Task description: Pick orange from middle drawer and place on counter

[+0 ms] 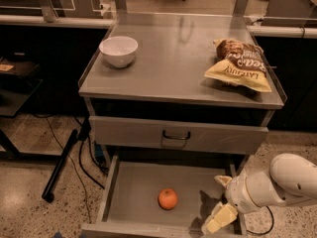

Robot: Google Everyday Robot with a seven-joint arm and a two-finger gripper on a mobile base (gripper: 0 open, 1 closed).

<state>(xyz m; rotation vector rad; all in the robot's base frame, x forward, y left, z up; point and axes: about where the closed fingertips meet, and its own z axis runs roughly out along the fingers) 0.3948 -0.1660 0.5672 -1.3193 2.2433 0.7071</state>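
The orange (168, 199) lies on the flat grey floor of the open middle drawer (133, 195), near the front and about centre. My gripper (220, 206) is at the drawer's right side, low over its front right corner, a hand's width right of the orange and not touching it. It holds nothing and its cream fingers (219, 218) stand apart. The white arm reaches in from the lower right. The counter (173, 68) is the grey steel top above the drawers.
A white bowl (118, 50) stands at the counter's back left. A chip bag (237, 65) lies at its right. A closed drawer front with a black handle (176, 134) sits above the open drawer. A black pole and cables lie on the floor at left.
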